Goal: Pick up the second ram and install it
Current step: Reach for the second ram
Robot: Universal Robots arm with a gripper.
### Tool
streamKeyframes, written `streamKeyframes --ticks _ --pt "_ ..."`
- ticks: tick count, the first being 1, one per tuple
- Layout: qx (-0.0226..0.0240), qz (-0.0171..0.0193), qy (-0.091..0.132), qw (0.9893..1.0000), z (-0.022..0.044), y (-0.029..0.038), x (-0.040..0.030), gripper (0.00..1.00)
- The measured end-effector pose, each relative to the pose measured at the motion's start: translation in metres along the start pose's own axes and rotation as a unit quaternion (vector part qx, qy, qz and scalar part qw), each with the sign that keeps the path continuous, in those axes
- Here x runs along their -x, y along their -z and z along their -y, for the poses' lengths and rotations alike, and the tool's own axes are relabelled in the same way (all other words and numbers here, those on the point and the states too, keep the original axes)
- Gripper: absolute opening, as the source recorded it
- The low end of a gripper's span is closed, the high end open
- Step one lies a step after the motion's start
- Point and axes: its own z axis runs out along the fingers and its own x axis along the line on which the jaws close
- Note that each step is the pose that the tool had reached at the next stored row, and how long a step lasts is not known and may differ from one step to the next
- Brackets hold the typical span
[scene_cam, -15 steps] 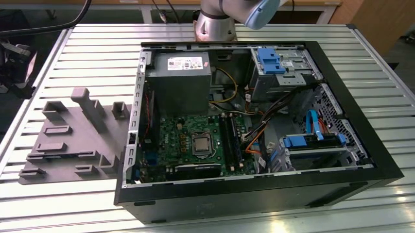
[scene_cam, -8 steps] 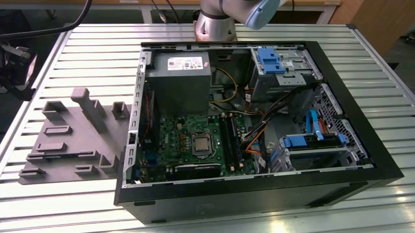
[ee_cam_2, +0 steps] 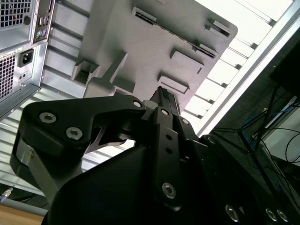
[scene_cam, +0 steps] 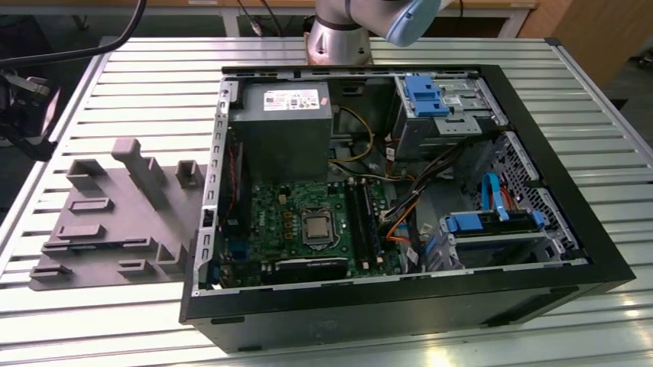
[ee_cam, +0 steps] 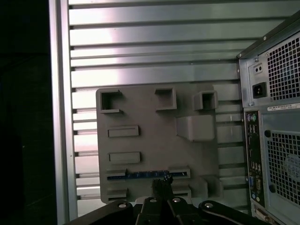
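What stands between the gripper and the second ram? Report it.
Nothing visible does. In the first wrist view the gripper sits well away from the second ram, which lies between blocks of the grey tray; no object lies between them.

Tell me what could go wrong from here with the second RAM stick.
1. The second ram sits low between raised blocks of the grey tray. The gripper is still well away from it in the first wrist view, and an off-line descent could strike a block or knock the stick askew.
2. In the exterior view, orange and black cables run right beside the memory slots and might snag the stick during insertion.
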Motion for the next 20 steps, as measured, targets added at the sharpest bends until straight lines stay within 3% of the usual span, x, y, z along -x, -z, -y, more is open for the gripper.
streamKeyframes --ticks 20 --pt "0.0000 0.0000 0.000 1.0000 0.0018 -0.0097 -0.0003 0.11"
